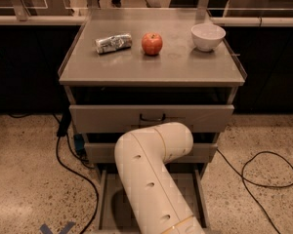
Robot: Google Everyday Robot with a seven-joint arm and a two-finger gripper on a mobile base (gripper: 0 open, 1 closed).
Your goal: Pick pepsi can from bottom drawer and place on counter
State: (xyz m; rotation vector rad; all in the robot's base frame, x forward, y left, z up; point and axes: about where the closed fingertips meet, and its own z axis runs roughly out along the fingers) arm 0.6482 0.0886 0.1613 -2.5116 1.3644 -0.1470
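The bottom drawer [112, 206] is pulled open at the foot of the cabinet, and part of its grey floor shows. My cream arm [154, 172] bends over it and covers most of it. My gripper is out of view, hidden below or behind the arm's elbow. The pepsi can is hidden. The counter [151, 67] is the grey cabinet top above the drawers.
On the counter lie a silver-white can [113, 43] on its side, a red apple [152, 43] and a white bowl [208, 36]. Two upper drawers [151, 118] are shut. Black cables [73, 165] run on the speckled floor left and right [263, 172].
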